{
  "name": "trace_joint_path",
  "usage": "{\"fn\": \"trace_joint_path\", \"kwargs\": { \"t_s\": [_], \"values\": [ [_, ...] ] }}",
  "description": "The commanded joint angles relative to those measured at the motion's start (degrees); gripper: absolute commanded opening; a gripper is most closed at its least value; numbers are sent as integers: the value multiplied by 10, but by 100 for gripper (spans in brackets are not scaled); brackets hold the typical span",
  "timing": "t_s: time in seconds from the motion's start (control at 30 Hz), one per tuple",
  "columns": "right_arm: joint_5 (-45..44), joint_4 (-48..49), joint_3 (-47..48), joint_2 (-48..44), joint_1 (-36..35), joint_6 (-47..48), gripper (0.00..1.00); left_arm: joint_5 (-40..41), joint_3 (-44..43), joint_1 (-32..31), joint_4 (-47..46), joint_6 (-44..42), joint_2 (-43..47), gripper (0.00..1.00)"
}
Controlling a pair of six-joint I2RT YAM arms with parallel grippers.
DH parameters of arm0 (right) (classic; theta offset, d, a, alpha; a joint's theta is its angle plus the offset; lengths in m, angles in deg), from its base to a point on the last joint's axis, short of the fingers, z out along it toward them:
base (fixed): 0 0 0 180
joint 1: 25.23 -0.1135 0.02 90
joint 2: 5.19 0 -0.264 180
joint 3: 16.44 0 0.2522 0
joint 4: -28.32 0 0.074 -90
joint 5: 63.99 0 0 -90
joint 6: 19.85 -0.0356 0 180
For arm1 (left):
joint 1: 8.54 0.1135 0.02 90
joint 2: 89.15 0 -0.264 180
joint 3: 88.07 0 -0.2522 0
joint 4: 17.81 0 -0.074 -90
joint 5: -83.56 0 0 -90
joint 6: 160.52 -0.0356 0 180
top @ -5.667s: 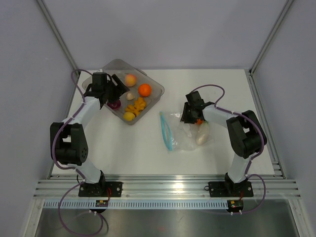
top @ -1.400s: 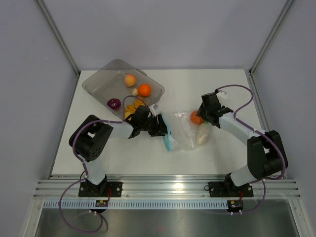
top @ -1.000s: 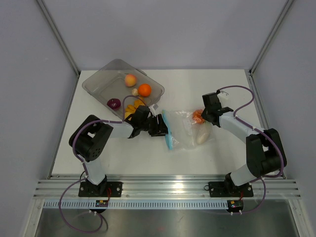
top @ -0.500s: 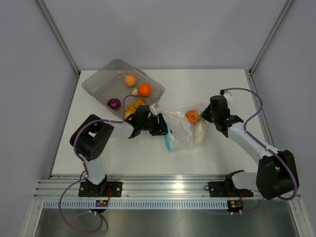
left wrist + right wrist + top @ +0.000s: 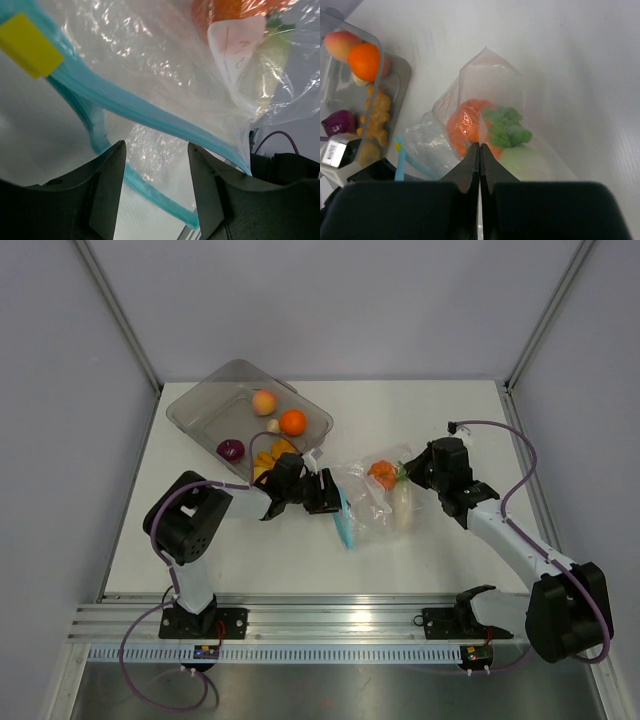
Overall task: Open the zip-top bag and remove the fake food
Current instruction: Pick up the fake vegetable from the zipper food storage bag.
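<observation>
The clear zip-top bag (image 5: 372, 508) lies mid-table, its teal zip strip (image 5: 343, 520) facing left. My left gripper (image 5: 326, 492) is open at the bag's mouth; in the left wrist view the lower zip strip (image 5: 150, 187) runs between its fingers (image 5: 106, 192), and a yellow slider (image 5: 28, 45) sits on the strip. My right gripper (image 5: 411, 473) is shut on a fold of plastic (image 5: 481, 131) at the bag's closed end, holding it raised. Inside the bag are fake food pieces: an orange piece and a white radish (image 5: 403, 511) (image 5: 526, 164) with green leaves.
A grey translucent tray (image 5: 197, 403) stands at the back left, just behind my left arm. It holds a peach (image 5: 264, 401), an orange ball (image 5: 292, 422), a purple piece (image 5: 230, 449), a beige piece (image 5: 272, 426) and yellow-orange bits (image 5: 268, 454). Walls close in on three sides.
My right arm has swung out to the right, raising the bag's closed end in its shut jaws. The orange piece has slid left toward the mouth. The left gripper stays at the zip.
</observation>
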Motion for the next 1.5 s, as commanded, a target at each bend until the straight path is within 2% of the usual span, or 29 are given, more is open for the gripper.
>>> {"fn": "trace_joint_path", "kwargs": {
  "t_s": [0.0,0.13,0.27,0.47,0.77,0.97,1.03,1.13,1.47],
  "values": [
    [-15,-34,30,38,4,-11,0,-17,0,-4,-60,11,-10,56],
    [-23,-38,29,51,4,-15,0,-23,11,-4,-95,26,-12,57],
    [-30,-38,28,49,4,-15,0,1,44,-3,-104,40,28,60],
    [-46,-43,29,50,4,-14,0,58,83,-1,-62,40,87,60],
    [-64,-52,29,50,4,-12,0,107,137,8,-56,46,162,56],
    [-62,-51,31,55,4,-11,0,120,191,16,-113,67,214,57],
    [-60,-50,32,57,4,-11,0,123,196,17,-126,70,217,63],
    [-59,-50,31,56,4,-11,0,114,203,17,-162,75,210,66],
    [-57,-50,32,59,3,-11,0,84,172,12,-236,70,127,69]
  ]
}}
